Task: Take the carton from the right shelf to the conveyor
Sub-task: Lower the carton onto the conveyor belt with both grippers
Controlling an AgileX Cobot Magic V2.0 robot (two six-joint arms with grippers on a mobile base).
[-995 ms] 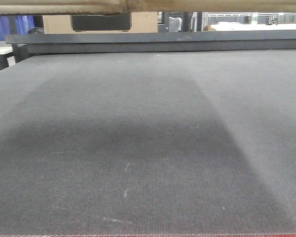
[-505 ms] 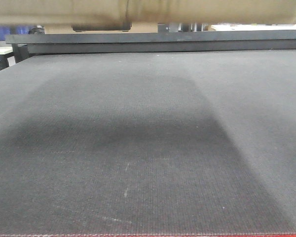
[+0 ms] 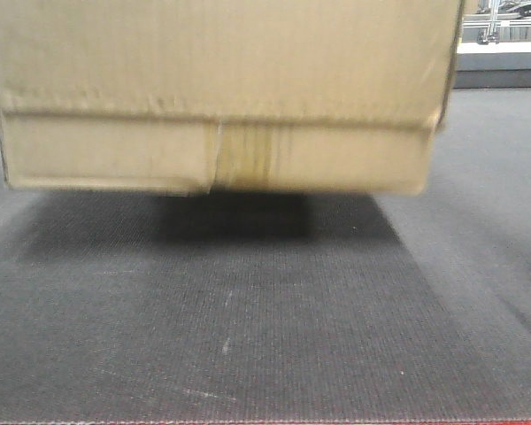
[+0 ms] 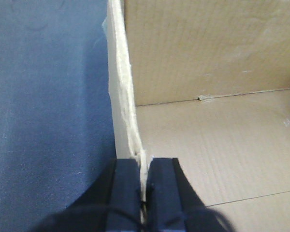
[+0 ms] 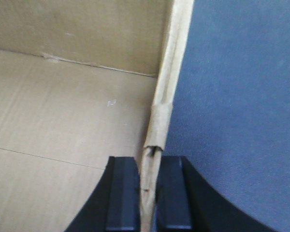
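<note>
The brown carton [image 3: 221,97] fills the upper half of the front view, hanging just above the dark grey conveyor [image 3: 248,310] and casting a shadow on it. A taped seam with a brownish stain runs down its front. In the left wrist view my left gripper [image 4: 144,169] is shut on the carton's left wall [image 4: 123,96], with the open inside of the carton [image 4: 217,140] to the right. In the right wrist view my right gripper [image 5: 149,169] is shut on the carton's right wall [image 5: 171,72]. The right shelf is out of view.
The belt's thin red front edge [image 3: 265,422] runs along the bottom of the front view. The belt extends past the carton on the right [image 3: 504,221]. A light structure [image 3: 504,35] shows behind the belt at top right.
The carton has come down from the top edge of the front view and now covers the upper half, close above the belt.
</note>
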